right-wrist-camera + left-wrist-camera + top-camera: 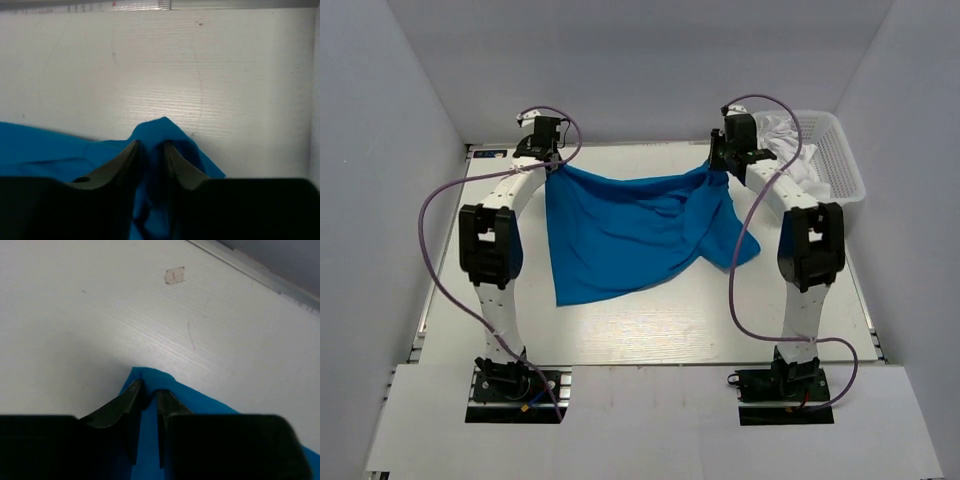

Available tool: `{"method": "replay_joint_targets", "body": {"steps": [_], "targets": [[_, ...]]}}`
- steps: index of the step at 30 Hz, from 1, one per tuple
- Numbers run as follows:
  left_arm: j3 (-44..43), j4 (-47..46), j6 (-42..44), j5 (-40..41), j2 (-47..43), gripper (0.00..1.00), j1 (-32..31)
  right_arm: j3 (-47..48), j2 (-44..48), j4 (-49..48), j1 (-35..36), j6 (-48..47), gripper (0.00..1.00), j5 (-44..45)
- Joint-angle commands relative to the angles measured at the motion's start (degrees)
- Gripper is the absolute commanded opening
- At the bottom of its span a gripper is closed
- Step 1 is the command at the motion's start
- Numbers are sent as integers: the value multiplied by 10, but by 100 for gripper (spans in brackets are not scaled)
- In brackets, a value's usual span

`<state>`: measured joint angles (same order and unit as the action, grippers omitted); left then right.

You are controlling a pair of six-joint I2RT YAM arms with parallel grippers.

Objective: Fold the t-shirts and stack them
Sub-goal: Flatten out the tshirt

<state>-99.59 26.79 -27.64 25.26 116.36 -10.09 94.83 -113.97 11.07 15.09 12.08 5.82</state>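
The left pincer (147, 390) is clamping narrowly on one corner of the blue t-shirt (630, 235), and the right pincer (151, 145) is gripping another corner likewise. The shirt is spreading between them across the upper middle of the white tabletop (650, 320). A white basket (842, 175) of pale garments (785, 135) is sitting at upper right.

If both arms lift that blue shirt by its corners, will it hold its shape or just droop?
Probably droop: the shirt lies in soft folds and wrinkles, so it looks floppy. It seems light, since the left gripper and right gripper each pinch only a small corner. Its bunched right side may swing or drag.
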Motion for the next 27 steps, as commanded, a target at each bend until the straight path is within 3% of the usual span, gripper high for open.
{"method": "replay_joint_targets", "body": {"steps": [1,2,3,4,7,11,16,22,25,27], "targets": [[-87,17,12,-24,42,33,7,78,-48,15,-8,-32,35,-6],[-109,25,18,-24,57,76,12,111,-67,22,-7,-41,65,-17],[-129,36,18,-24,69,100,12,155,-88,62,-8,-41,84,-21],[-173,63,18,-24,90,100,12,177,-93,79,-5,-40,90,-21],[-212,94,18,-19,97,100,12,225,-95,114,-2,-48,90,-34],[-157,131,1,-31,36,100,12,128,-15,94,-4,-36,90,-52],[16,179,-68,-67,-110,100,-1,19,101,105,-5,12,90,-100],[282,180,-102,-220,-268,100,-6,-231,240,77,-8,87,90,-79],[408,214,-123,-210,-338,100,-6,-291,292,77,-6,92,90,-61],[439,240,-130,-209,-367,100,-12,-307,312,85,-10,97,90,-35]]}}
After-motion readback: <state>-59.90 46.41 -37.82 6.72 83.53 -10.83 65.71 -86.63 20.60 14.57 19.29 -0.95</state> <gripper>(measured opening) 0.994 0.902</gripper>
